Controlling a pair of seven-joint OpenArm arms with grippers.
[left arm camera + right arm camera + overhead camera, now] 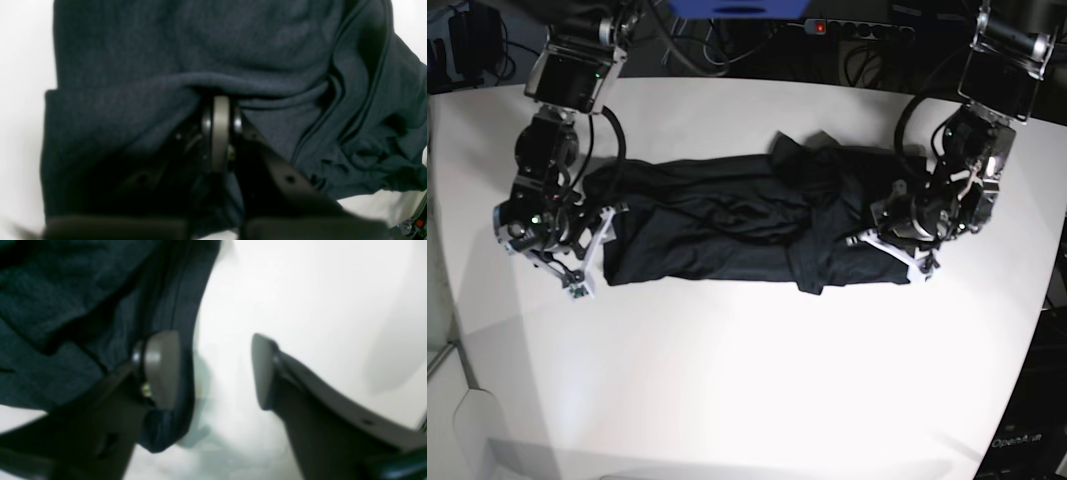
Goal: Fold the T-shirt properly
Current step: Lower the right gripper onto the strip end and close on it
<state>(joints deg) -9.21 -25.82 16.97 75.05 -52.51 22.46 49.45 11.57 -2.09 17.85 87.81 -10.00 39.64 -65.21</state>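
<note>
So nearest the camera in the base view it's just bare white desk [757,390] filling the lower half of the frame. Past that, across the middle, the T-shirt [727,235] lies stretched out as a long dark band running left to right, with a bunched-up lump of fabric along its upper edge near the center and some loose folds toward the right end.

The right claw [577,262] sits at the left end of the shirt, middle-left of the frame. In its wrist view [213,371] the two pads are spread well apart — one pad [161,368] is right up against the shirt's edge, the other hangs over bare desk, and nothing is clamped between them.

The left claw [897,250] is at the right end of the shirt, middle-right of the frame. Its wrist view [220,100] shows the pads pressed together with a ridge of the fabric right at the tips — can't tell for sure if any cloth is pinched in there, the picture's too dark and blurry.

Farthest back, along the top edge, there's a tangle of cables [867,50] and a power strip [847,28] behind the desk.
</note>
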